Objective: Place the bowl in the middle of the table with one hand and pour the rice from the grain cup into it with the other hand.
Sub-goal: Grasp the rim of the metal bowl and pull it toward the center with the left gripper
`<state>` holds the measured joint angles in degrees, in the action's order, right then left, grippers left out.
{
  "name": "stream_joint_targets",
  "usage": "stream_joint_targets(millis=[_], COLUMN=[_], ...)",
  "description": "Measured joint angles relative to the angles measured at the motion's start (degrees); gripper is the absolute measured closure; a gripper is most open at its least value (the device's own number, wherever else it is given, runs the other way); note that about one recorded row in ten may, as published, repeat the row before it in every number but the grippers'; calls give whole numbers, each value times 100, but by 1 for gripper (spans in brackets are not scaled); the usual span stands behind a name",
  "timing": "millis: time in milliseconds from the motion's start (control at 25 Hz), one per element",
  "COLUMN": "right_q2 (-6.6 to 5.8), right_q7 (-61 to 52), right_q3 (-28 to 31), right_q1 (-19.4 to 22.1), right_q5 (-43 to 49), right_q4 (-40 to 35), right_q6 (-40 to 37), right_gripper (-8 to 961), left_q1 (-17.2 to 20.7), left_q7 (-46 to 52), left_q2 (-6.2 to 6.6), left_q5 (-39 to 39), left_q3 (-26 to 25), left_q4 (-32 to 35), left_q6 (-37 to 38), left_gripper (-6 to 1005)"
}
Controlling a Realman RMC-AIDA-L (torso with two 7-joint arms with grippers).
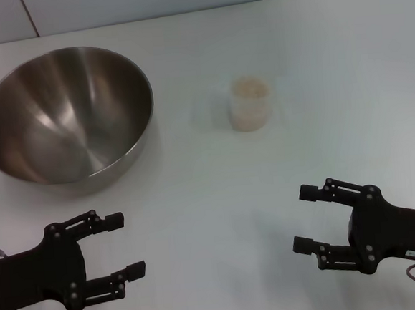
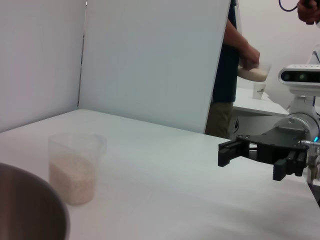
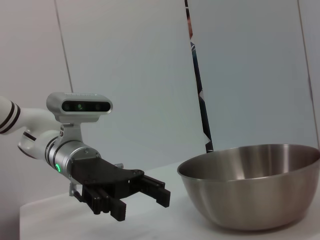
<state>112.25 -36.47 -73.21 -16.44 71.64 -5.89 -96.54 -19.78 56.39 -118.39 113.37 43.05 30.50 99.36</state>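
Observation:
The steel bowl (image 1: pixel 66 116) stands empty at the far left of the white table (image 1: pixel 210 191). The grain cup (image 1: pixel 250 103) stands upright right of the middle, farther back, with rice (image 1: pixel 250 89) inside. My left gripper (image 1: pixel 127 244) is open and empty at the near left, in front of the bowl. My right gripper (image 1: pixel 304 218) is open and empty at the near right, in front of the cup. The left wrist view shows the cup (image 2: pixel 75 167), the bowl's rim (image 2: pixel 30 210) and the right gripper (image 2: pixel 250 160). The right wrist view shows the bowl (image 3: pixel 255 190) and the left gripper (image 3: pixel 142 202).
White panels stand behind the table. A person (image 2: pixel 232 65) stands beyond a panel off to the side, holding a container. The table's far edge meets the white panels (image 1: pixel 145 2) in the head view.

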Motion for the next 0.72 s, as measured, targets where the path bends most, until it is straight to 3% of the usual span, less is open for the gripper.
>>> stream_joint_targets(millis=[360, 560, 720], right_q2=[8, 8, 8], right_q7=[-1, -17, -25], right_q3=[0, -6, -21], right_q1=[9, 7, 4], right_q5=[0, 0, 0], right_q4=[0, 0, 0], right_q6=[11, 33, 38], right_gripper=[156, 156, 156], left_q1=[1, 123, 41], left_q7=[-35, -34, 1168], left_q2=[0, -9, 0], left_q5=[-6, -1028, -1639], left_q3=[-23, -641, -1125], left_q4=[0, -5, 344], left_q6=[22, -48, -713], left_gripper=[200, 206, 211])
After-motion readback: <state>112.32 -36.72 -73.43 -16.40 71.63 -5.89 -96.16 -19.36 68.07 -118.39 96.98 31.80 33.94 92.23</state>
